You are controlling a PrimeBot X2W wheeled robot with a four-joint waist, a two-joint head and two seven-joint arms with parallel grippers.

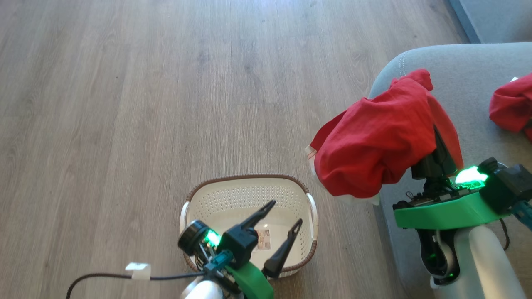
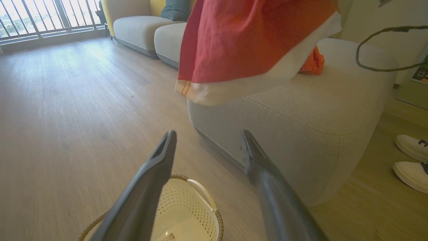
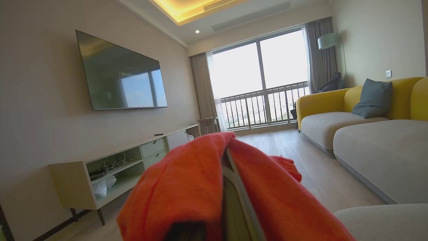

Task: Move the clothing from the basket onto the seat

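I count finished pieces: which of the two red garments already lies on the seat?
The garment at the head view's right edge: it rests on the seat. The other garment hangs from the shut right gripper.

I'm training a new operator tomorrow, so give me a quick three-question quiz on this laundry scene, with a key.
1. True or false: red clothing lies inside the basket.
2. Pick one. The red garment gripped by the right jaws is: A) hanging in the air at the corner of the seat; B) lying in the basket; C) held by the left jaws.
3. Fill the gap: the left jaws stand ___ above the basket, holding nothing.

Key: 1 false; 2 A; 3 open.
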